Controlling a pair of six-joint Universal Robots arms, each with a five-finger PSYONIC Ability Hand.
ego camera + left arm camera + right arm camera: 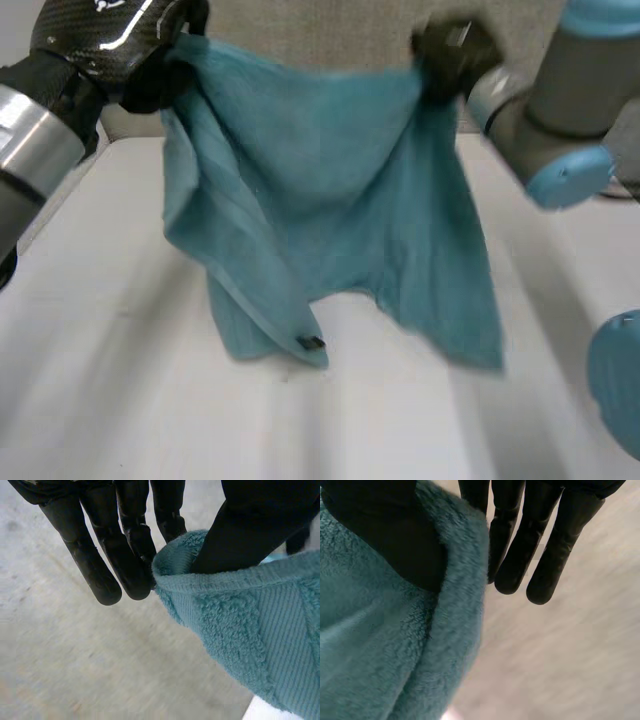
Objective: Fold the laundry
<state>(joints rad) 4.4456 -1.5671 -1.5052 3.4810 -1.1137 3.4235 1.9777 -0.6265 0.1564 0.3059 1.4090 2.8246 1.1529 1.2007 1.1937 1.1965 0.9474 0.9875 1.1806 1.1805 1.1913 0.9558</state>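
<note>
Hanging towel, top edge running left-right!
Left robot hand, right robot hand each pinch a top corner.

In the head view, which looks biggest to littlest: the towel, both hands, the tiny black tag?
1. teal towel, largest.
2. left hand next, but it's nearer the camera, so unsure against the right hand.
3. black tag, smallest.

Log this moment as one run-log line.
teal towel: hanging spread over white table | left robot hand: pinching one top corner | right robot hand: pinching the other top corner
</note>
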